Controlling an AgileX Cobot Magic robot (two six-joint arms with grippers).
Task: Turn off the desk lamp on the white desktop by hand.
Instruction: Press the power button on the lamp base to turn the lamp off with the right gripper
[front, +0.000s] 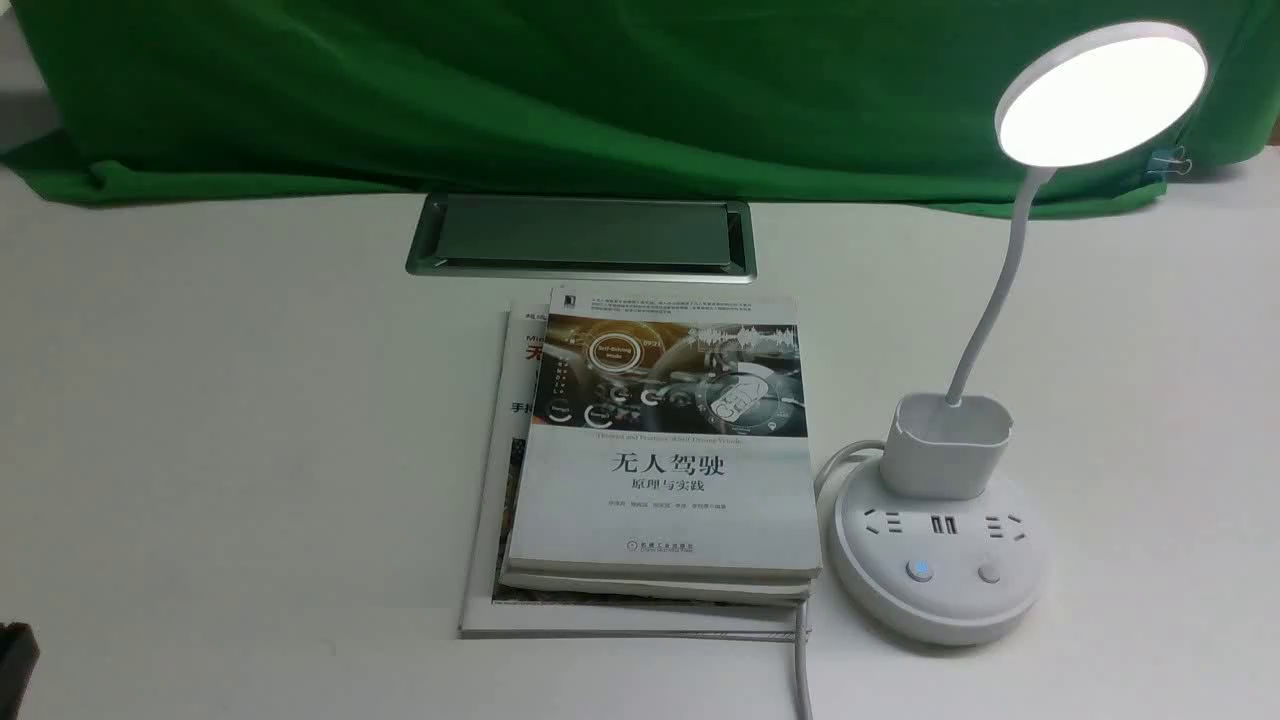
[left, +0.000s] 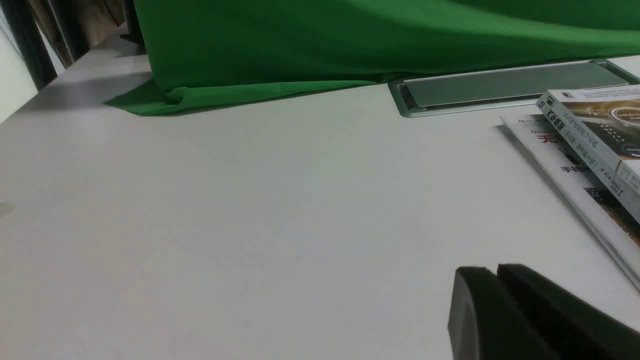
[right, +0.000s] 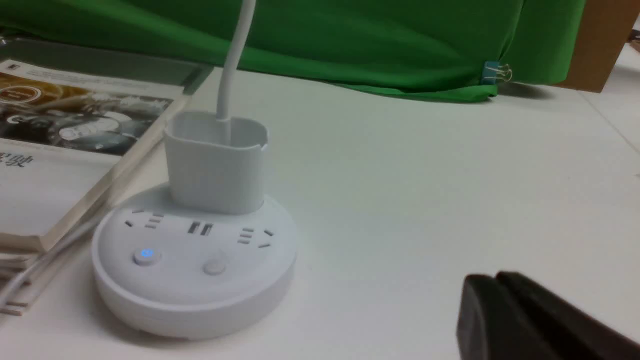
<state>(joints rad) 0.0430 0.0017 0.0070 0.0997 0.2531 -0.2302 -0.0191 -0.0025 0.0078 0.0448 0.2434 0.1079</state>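
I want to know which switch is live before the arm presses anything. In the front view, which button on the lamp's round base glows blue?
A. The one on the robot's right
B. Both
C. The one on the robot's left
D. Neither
C: on the base of the desk lamp, the left button shows a blue glow, while the right button is plain white and unlit.
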